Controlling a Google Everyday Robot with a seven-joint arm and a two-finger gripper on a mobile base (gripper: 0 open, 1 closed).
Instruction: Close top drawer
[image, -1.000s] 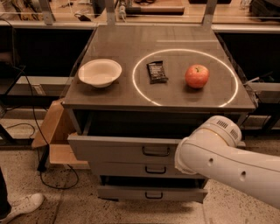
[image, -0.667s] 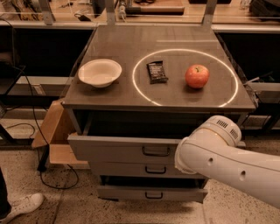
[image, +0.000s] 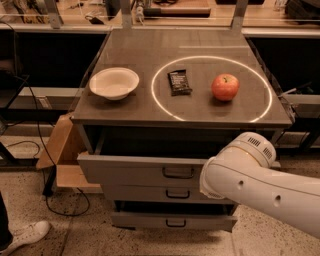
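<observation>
Looking back, nothing has shifted: top drawer (image: 131, 169) still open; my jaws stay hidden beyond my arm (image: 260, 180), grip impossible to tell.

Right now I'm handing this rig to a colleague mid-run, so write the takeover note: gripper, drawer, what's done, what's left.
Gripper: not in view. Only the white arm shows, low on the right, covering the right end of the drawer fronts.
Top drawer: pulled out from under the table, with its black handle uncovered.
On the table: bowl, snack bar and apple; none are part of the job.
Done: nothing that shows.
Left: push the top drawer fully in.
</observation>
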